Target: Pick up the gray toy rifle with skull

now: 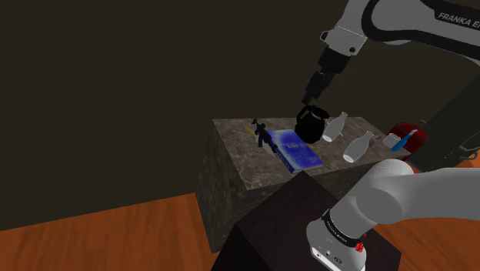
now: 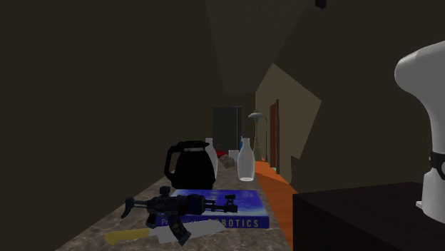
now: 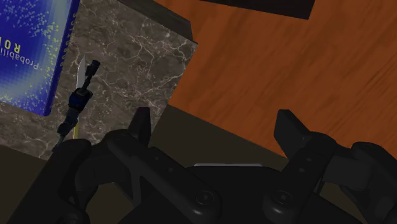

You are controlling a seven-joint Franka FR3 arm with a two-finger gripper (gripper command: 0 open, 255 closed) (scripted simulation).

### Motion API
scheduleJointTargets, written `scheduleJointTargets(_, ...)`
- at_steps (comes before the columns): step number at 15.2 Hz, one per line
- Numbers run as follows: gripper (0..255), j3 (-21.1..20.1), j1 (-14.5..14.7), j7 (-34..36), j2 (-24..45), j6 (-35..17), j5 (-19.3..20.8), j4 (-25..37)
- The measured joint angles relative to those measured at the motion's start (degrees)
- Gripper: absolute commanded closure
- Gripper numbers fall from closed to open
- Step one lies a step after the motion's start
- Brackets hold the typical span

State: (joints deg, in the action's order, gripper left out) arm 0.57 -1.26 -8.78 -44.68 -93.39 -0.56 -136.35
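The toy rifle (image 2: 182,208) looks dark, almost black with bluish parts. It lies on the stone counter (image 1: 246,158), beside a blue book (image 2: 239,203). In the shoulder view the rifle (image 1: 264,137) is at the counter's left end, beside the book (image 1: 298,148). My gripper (image 1: 311,95) hangs above a black carafe (image 1: 311,125), up and to the right of the rifle. In the wrist view the gripper (image 3: 216,127) is open with nothing between its fingers, and the rifle (image 3: 76,105) lies well off to one side near the counter's edge.
A knife (image 2: 153,232) with a yellow handle and white blade lies under the rifle. Two white bottles (image 1: 335,127) (image 1: 358,146) stand past the carafe (image 2: 191,165). Red and blue items (image 1: 404,137) sit at the counter's far right. Wooden floor (image 3: 273,63) surrounds the counter; the dark stand (image 1: 300,223) is in front.
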Motion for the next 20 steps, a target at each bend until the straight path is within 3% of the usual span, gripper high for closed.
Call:
scheduleJointTargets(3, 0, 0.5, -0.5, -0.1, 1.7, -2.0, 0.4, -0.6)
scheduleJointTargets(9, 0, 2.7, -2.5, -0.3, 10.6, -11.0, 1.8, -2.0)
scheduleJointTargets(20, 0, 6.6, -5.5, -0.2, 32.1, -26.6, 2.6, 1.6)
